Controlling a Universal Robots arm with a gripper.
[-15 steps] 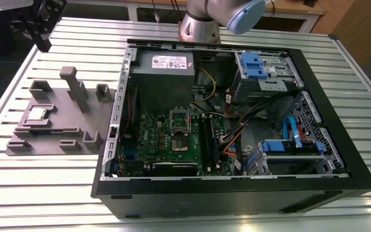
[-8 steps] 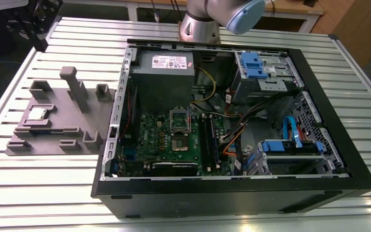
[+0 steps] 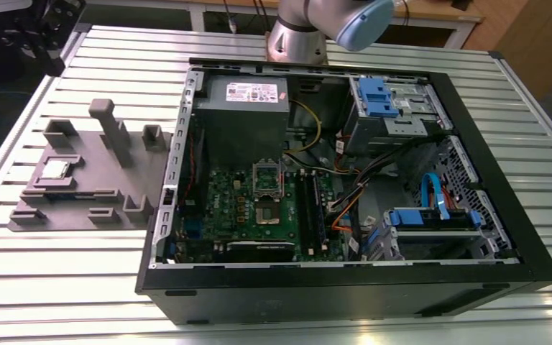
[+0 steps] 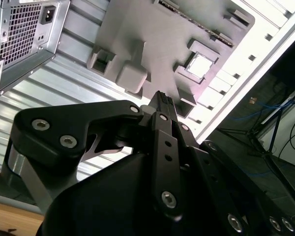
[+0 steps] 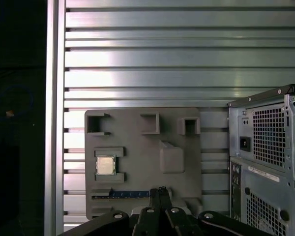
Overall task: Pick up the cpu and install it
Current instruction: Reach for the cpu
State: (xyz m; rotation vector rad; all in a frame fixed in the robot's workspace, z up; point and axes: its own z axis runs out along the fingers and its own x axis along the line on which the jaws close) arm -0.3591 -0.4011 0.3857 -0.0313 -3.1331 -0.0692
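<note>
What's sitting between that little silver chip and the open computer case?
In the exterior view, the grey fixture's upright blocks stand between the cpu and the computer case.

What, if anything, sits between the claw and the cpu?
Nothing visible does. The cpu lies uncovered in its recess on the grey fixture; the claw hangs above that fixture, apart from the chip, with only open space between.

Robotics lab: slatted metal table (image 3: 65,287), opened computer case (image 3: 353,291) (fixture (image 3: 94,180) alongside)
</note>
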